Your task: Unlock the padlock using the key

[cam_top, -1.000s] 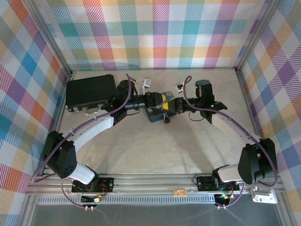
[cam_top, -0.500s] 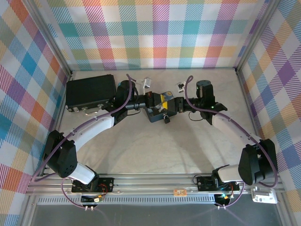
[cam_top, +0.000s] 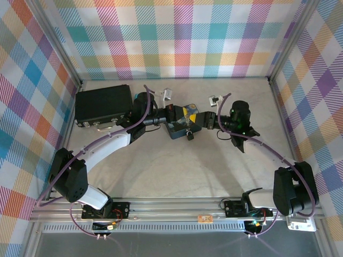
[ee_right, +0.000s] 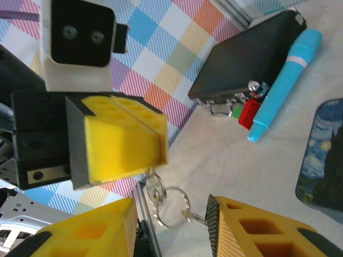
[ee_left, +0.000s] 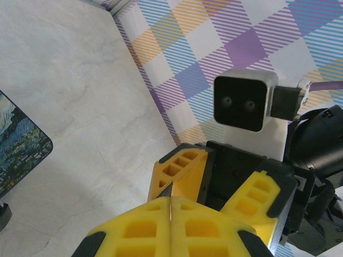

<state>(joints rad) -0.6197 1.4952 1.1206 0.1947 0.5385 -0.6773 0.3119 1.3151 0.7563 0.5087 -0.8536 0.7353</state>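
Pinching the key (ee_left: 169,191), the fully closed left tool (cam_top: 185,114) dangles key rings (ee_right: 158,188) between the jaws of the right tool (ee_right: 170,211), spread wide and empty. The padlock (cam_top: 189,136) touches the painted box (cam_top: 176,130).

Tiny dark padlock (cam_top: 189,136) lies against the painted box (cam_top: 179,130); key (ee_right: 194,217) dangles from rings (ee_right: 170,202).

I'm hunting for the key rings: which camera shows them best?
Right wrist: the rings hang clearly below the left fingers. From the top they are too small to tell; the left wrist view hides them under its fingers.
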